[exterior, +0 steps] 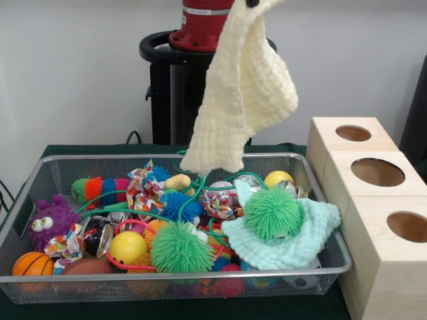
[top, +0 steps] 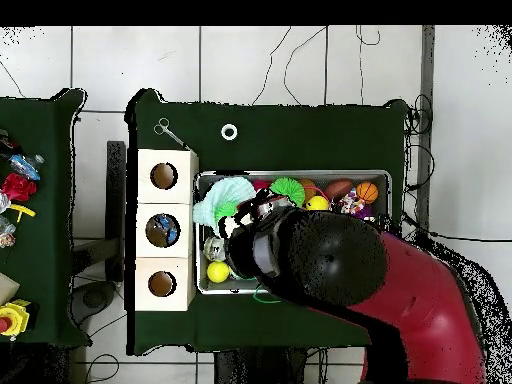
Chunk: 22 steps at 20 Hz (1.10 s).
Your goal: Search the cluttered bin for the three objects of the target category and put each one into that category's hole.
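Cream cloth (exterior: 243, 87) hangs from the pincer (exterior: 252, 3) — clamped on it, above the bin (exterior: 27, 200) — mint cloth (exterior: 293, 237) below awaits; boxes (exterior: 377, 200) aside.

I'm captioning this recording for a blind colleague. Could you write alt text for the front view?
A pale yellow cloth hangs in the air above the wire mesh bin, held from the top edge where the gripper is out of sight. The bin is crammed with spiky balls, a mint green cloth and other toys. Three wooden boxes, each with a round hole, stand beside it.
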Motion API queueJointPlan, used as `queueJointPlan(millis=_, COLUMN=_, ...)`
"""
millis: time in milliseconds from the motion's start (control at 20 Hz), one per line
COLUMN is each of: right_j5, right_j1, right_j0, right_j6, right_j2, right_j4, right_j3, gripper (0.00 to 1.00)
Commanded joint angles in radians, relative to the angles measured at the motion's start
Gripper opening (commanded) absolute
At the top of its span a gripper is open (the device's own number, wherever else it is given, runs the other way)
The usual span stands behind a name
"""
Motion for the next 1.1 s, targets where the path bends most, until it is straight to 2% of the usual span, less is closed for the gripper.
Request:
queueJointPlan(millis=50, right_j5=-0.072, right_j1=-0.001, right_j0=-0.047, right_j6=-0.339, right_j2=0.107, right_j4=-0.059, right_j3=0.153, gripper=0.0)
queueJointPlan(millis=350, right_j5=-0.078, right_j1=0.01, right_j0=-0.055, right_j6=-0.312, right_j2=0.118, right_j4=-0.08, right_j3=0.146, gripper=0.0)
queueJointPlan(millis=600, right_j5=-0.076, right_j1=0.062, right_j0=-0.039, right_j6=-0.23, right_j2=0.128, right_j4=-0.111, right_j3=0.078, gripper=0.0)
queueJointPlan(millis=1100, right_j5=-0.061, right_j1=0.073, right_j0=-0.05, right_j6=-0.208, right_j2=0.146, right_j4=-0.123, right_j3=0.055, gripper=0.0)
